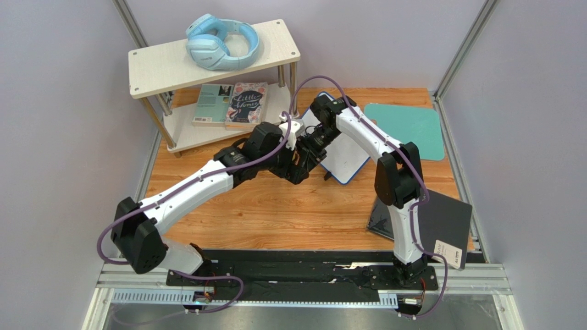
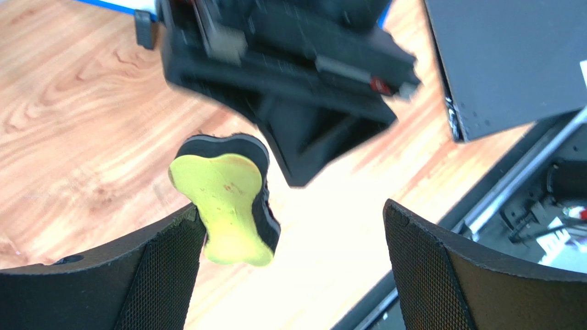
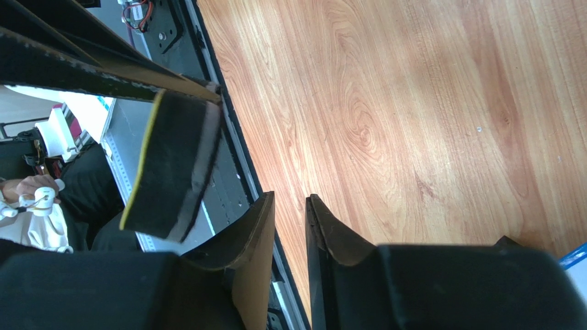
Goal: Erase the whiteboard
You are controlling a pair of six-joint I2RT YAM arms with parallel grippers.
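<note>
Black mesh fingertips of my left gripper gape wide, yellow-faced eraser resting against one. Right gripper is nearly closed, empty. Handover looks underway; next I must clamp it and reach the whiteboard.

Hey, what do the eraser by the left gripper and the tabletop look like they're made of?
The eraser looks like soft foam: a matte yellow face with faint reddish smudges over a thick black layer, possibly felt. The tabletop looks like wood or wood-look laminate, with warm orange grain, knots and a slight sheen; which one can't be told.
</note>
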